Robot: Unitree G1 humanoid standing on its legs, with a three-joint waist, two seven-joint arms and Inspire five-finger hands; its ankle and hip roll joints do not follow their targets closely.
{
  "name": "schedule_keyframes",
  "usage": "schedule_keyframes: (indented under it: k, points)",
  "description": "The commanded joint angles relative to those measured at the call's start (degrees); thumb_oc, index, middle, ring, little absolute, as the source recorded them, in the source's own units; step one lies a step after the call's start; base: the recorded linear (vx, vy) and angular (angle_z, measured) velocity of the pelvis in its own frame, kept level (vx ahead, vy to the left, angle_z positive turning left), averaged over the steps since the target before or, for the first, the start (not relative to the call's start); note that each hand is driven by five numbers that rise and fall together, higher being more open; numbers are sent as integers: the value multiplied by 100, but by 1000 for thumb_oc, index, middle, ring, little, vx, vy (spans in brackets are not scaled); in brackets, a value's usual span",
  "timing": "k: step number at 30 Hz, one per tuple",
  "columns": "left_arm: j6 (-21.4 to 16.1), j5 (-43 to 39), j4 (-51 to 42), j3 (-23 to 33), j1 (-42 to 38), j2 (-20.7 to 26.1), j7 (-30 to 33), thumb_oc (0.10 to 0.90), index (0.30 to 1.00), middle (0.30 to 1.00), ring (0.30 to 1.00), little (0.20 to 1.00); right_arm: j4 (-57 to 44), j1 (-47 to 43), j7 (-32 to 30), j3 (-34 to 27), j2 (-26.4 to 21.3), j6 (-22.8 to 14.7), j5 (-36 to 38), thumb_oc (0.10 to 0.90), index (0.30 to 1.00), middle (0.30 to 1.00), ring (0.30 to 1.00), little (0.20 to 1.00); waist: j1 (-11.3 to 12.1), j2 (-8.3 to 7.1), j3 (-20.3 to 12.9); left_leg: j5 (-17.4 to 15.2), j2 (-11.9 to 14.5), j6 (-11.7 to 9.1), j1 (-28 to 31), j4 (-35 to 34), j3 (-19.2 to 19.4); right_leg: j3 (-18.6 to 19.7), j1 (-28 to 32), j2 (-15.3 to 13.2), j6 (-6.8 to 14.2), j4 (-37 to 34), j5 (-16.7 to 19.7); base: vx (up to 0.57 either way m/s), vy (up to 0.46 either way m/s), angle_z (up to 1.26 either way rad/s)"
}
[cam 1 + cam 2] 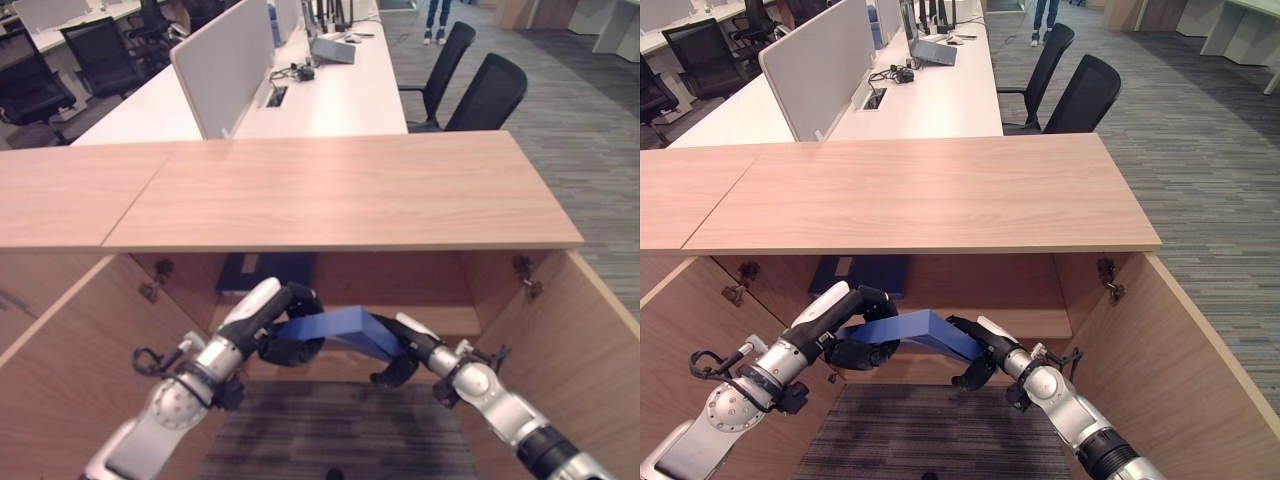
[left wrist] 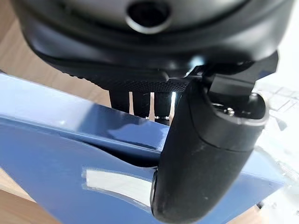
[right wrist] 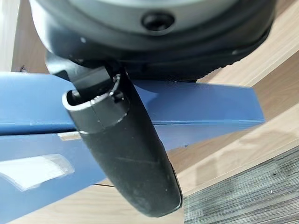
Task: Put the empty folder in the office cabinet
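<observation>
A: The folder (image 1: 335, 330) is blue and hangs between the two hands at the open front of the cabinet (image 1: 340, 190), below its wooden top and just above the lower shelf. In the left eye view the left hand (image 1: 285, 325) has its fingers curled round the folder's left end, and the right hand (image 1: 400, 355) sits open around the right end.

B: So how should it go in?

A: My judgement: keep both ends level, push straight back, and let go only once it rests flat on the shelf. A second blue folder (image 1: 262, 272) already lies further back on the upper shelf, so stay clear of that.

B: Does the right eye view add anything?

A: Much the same scene. The folder (image 1: 915, 330) runs slightly downward toward the right hand (image 1: 980, 360), so I would raise that end before sliding. The open doors (image 1: 1185, 340) on either side leave room for both arms.

B: And the left wrist view?

A: The thumb (image 2: 201, 154) presses on the folder's blue cover beside a white label (image 2: 117, 184), and the fingers (image 2: 140, 103) reach past the far edge. It's a pinch, thumb against fingers.

B: The right wrist view?

A: The thumb (image 3: 124, 154) lies across the folder's face. The fingers behind are hidden, and the hand is open, not squeezing the cover, with the shelf edge just beyond.
</observation>
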Motion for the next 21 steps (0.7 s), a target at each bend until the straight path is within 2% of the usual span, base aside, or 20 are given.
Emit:
schedule_keyframes:
  k: [1,2,3,4,10,15,17,20,21]
  points:
    - [-1092,-1394,-1189,39,-971,-403,65,400,300,300,300,300,-544,-790,33,454,230,-582,33,800,900,900,900,900,2,-235,-290,-848,109,-248,299,21,145,-150,207,-305,467,36,-164,0,0,0]
    - [-1094,-1460,-1218,15,-1014,-468,49,400,300,300,300,300,-536,-759,105,537,278,-579,83,753,829,829,829,829,7,-243,-285,-849,108,-252,299,21,145,-150,209,-305,468,36,-164,0,0,0]
    - [-1092,-1526,-1230,0,-1024,-509,28,400,300,300,300,300,-532,-718,154,580,306,-577,112,416,324,324,324,324,8,-247,-284,-848,110,-254,299,21,146,-152,210,-305,467,36,-167,0,0,0]
    - [-1088,-1588,-1247,-23,-1036,-547,22,400,300,300,300,300,-522,-697,180,612,321,-580,133,400,300,300,300,300,8,-252,-283,-849,110,-254,299,21,147,-150,210,-304,466,36,-167,0,0,0]
    - [-1027,-2152,-1208,-134,-943,-769,-195,400,300,300,300,300,-470,-285,265,608,428,-602,285,400,300,300,300,300,-33,-251,-268,-853,108,-247,305,21,151,-150,216,-303,464,36,-165,-1,-1,-1]
    - [-880,-2713,-1095,-383,-876,-903,-383,400,300,300,300,300,-202,12,168,474,708,-584,557,400,300,300,300,300,-100,-225,-258,-857,110,-239,304,21,180,-112,205,-295,460,36,-164,-1,5,-2]
    - [-772,-3037,-969,-569,-813,-1020,-521,400,300,300,300,300,-139,193,195,422,813,-546,834,400,300,300,300,300,-147,-218,-247,-857,105,-237,307,21,184,-97,197,-297,459,36,-158,-2,16,-6]
    - [-539,-3502,-758,-904,-803,-1128,-724,400,300,300,300,300,318,557,282,322,1222,-385,1876,400,300,300,300,300,-225,-210,-224,-857,109,-235,302,21,222,-61,178,-297,457,36,-142,-3,7,-4]
    - [-516,-3540,-699,-948,-790,-1122,-752,400,300,300,300,300,391,604,302,313,1264,-355,2009,400,300,300,300,300,-232,-212,-223,-856,110,-236,300,21,233,-54,173,-296,459,36,-138,2,8,-7]
